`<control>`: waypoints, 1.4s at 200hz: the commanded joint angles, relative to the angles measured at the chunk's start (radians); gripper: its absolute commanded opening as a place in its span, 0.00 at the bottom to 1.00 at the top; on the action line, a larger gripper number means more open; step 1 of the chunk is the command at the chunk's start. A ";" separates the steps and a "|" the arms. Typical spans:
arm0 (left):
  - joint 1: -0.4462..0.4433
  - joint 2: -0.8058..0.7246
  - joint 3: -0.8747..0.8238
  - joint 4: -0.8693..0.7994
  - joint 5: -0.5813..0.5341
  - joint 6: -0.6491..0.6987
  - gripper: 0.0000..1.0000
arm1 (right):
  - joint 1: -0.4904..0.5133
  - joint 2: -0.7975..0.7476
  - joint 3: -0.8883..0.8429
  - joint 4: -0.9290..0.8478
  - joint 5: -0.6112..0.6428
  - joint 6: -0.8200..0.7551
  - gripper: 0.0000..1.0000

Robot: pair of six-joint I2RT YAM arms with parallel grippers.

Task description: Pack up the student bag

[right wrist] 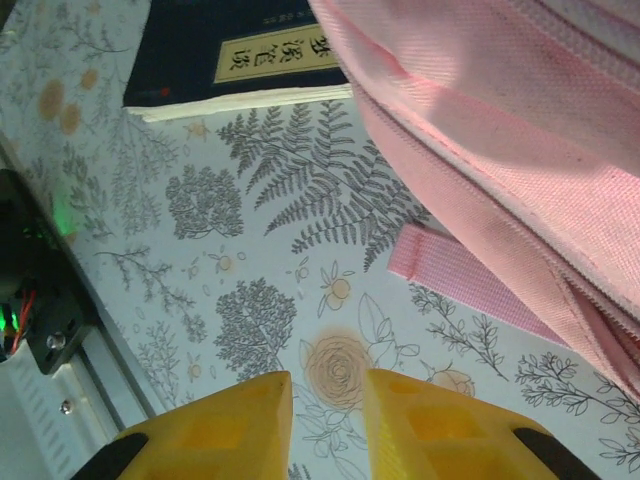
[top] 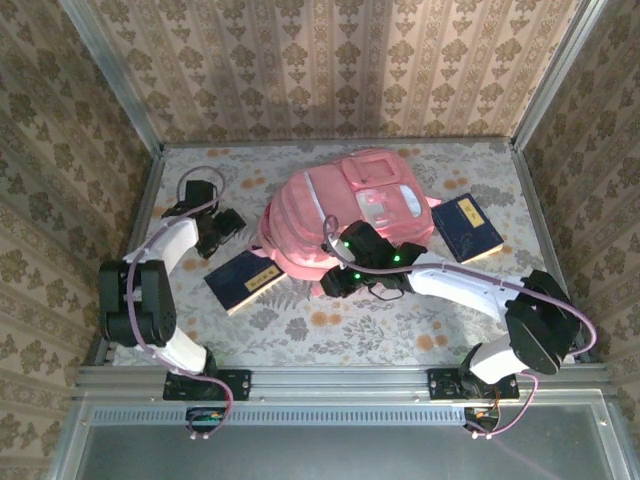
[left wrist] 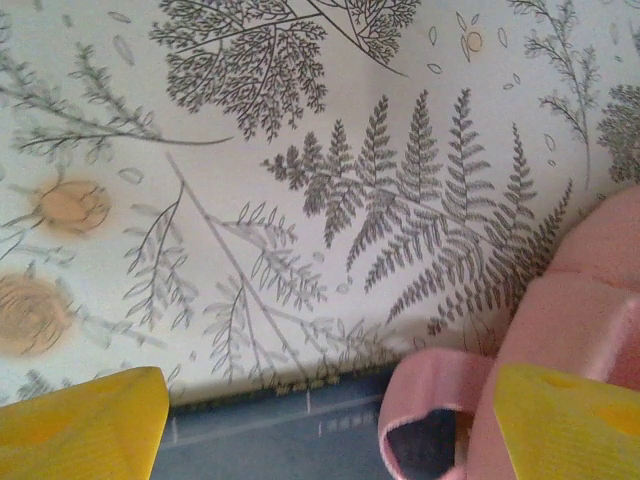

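Item: student bag (top: pixel 350 200), pink, lying on the counter (top: pixel 400 325), ahead and to the right of the right fingers (right wrist: pixel 225 430), which stand narrow with nothing between them. Left fingers (left wrist: pixel 80 425): wide and empty, held above the counter short of a dark blue book (left wrist: pixel 280 430), with a pink strap loop (left wrist: pixel 430 385) close against one finger. Step, likely: taking up the book. Handling note: centre on the book's edge, keep the loop outside the grip, and close only once the cover sits between both fingers.
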 commanded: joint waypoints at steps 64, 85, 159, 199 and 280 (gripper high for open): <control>-0.015 -0.010 -0.158 0.057 0.105 -0.019 0.86 | 0.063 -0.102 -0.040 -0.031 -0.012 -0.034 0.29; -0.026 -0.046 -0.222 0.068 0.131 -0.039 0.86 | 0.083 -0.079 -0.028 -0.033 -0.010 -0.036 0.29; -0.116 -0.426 -0.497 0.072 0.208 -0.149 0.86 | 0.102 0.111 0.026 0.015 -0.072 0.087 0.35; -0.200 -0.479 -0.575 0.131 0.243 -0.205 0.86 | 0.089 0.240 0.089 0.059 -0.101 0.223 0.36; -0.259 -0.535 -0.637 0.175 0.249 -0.244 0.85 | 0.095 0.442 0.219 0.038 0.070 0.457 0.43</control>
